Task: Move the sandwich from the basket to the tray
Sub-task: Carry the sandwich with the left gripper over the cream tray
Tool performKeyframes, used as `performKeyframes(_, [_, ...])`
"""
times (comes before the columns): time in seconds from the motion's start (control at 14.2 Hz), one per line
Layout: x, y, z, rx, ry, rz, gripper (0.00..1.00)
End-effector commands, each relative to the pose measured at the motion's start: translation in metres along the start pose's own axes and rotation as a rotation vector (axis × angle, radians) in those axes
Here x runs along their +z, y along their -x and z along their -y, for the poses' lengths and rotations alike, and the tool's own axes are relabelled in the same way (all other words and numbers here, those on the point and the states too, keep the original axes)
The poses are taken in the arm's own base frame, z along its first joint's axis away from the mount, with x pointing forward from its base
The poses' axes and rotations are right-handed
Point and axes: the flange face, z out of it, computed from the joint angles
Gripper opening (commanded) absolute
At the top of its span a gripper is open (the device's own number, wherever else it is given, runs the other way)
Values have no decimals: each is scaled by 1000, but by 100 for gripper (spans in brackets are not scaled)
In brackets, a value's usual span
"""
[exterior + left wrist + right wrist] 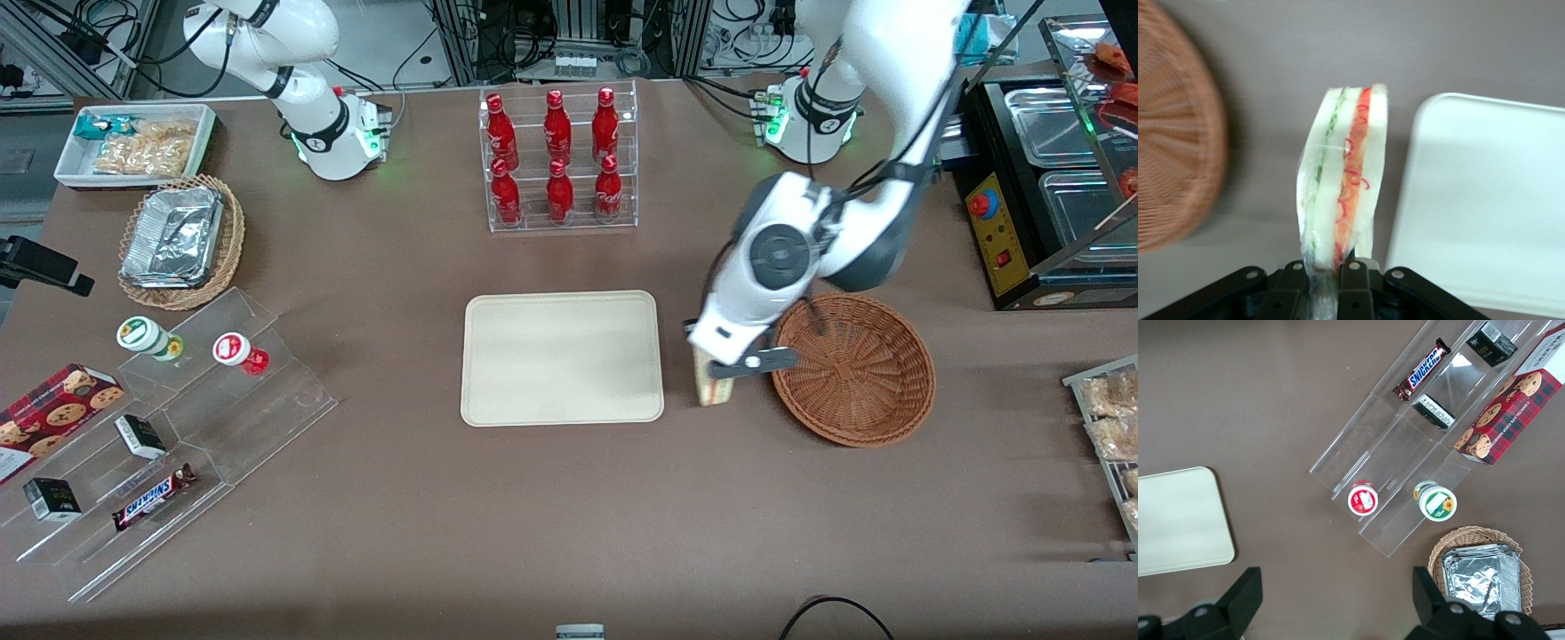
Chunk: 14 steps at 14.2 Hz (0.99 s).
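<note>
Front view first: gripper (722,369) of the working arm hangs over the strip of brown table (533,516) between the tray (562,357) and the basket (853,369), clenched on the sandwich (714,384). Sandwich is beside the tray's short edge, close to it but not over it, and just clear of the basket's rim on the side toward the tray. Only its lower part shows beneath the arm's white wrist; whether it touches the tabletop cannot be told. Basket holds nothing visible. Tray surface is bare. Farther from the camera than the tray stands a clear rack of red bottles (558,156). Toward the parked arm's end of the table from the tray lie a tan wicker basket with foil containers (178,238) and a clear stepped stand (169,436) carrying a Snickers bar (153,498).

Wrist view of the working arm: sandwich (1341,177) is on edge, its green and red filling layers facing the lens, its clear wrap pinched between the two black fingers (1353,280). Tray (1485,200) lies near one side of it, basket (1175,147) on the opposite flank, table showing between each.

Parked arm's wrist view: corner of the tray (1178,520) appears, well apart from the stepped stand (1405,447) with the Snickers bar (1421,369), two round-lidded cups (1363,497) and a cookie box (1508,407) alongside.
</note>
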Motion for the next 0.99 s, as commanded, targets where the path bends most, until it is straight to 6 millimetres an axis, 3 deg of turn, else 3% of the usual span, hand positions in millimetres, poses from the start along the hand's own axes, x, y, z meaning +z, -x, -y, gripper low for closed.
performKeyframes(0.0, [25, 7, -71, -35, 18, 0, 2])
performKeyframes(0.07, [35, 14, -92, -38, 19, 4, 2])
performKeyframes(0.21, [38, 24, -129, -53, 40, -5, 2])
performKeyframes(0.42, [46, 47, -170, -38, 34, -39, 2])
performKeyframes(0.64, [63, 66, -200, -43, 1, -98, 2])
performKeyframes(0.92, [76, 80, -214, -37, -6, -101, 3])
